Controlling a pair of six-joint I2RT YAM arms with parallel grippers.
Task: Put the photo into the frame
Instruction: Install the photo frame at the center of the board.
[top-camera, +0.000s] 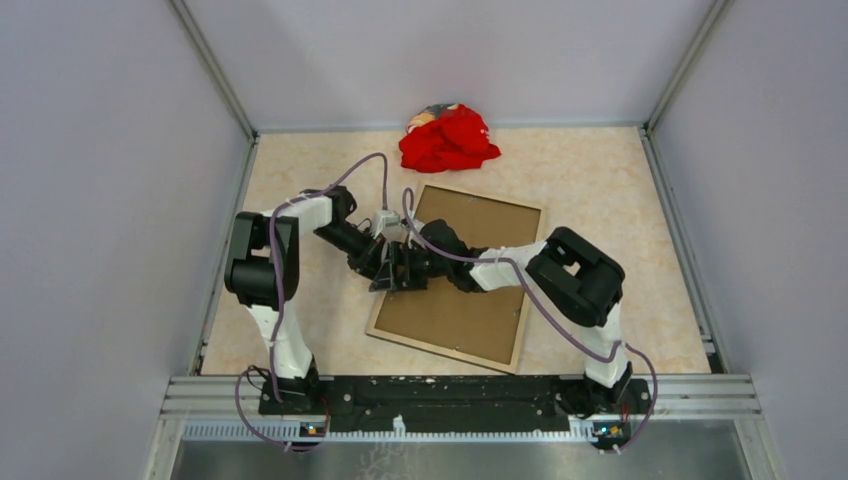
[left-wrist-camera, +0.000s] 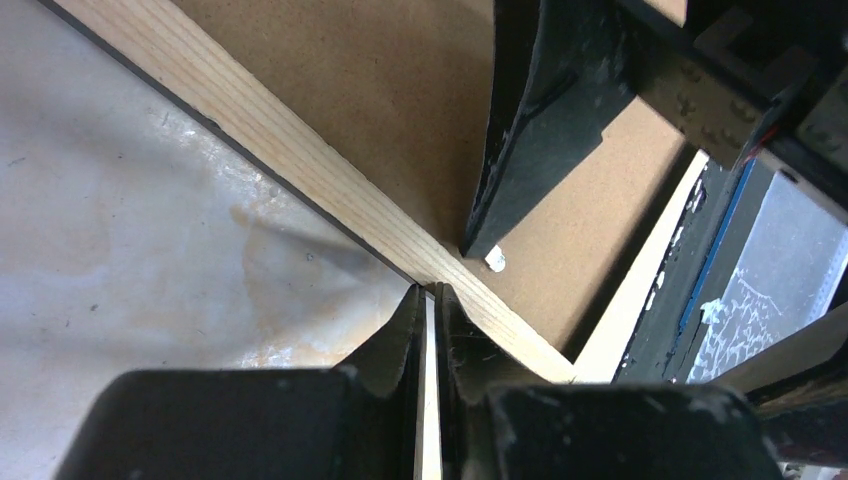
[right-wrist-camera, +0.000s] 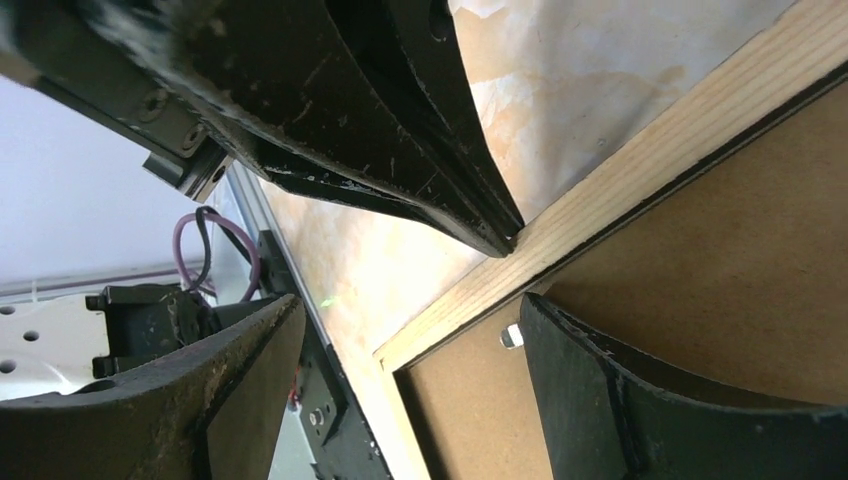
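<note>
Your frame (left-wrist-camera: 290, 150) lies flat on the table (top-camera: 620, 180), pale wood back upward, with brown hardboard (top-camera: 470, 320) filling it. Its left rail passes under the tips of the close-set left fingers (left-wrist-camera: 395, 340) and between the spread right fingers (right-wrist-camera: 640, 400).

Frame (top-camera: 443, 353) flat mid-table (top-camera: 620, 200) w/ backing board (top-camera: 470, 310) in it; cloth (top-camera: 450, 138) behind frame, apart, nr table's far edge.
</note>
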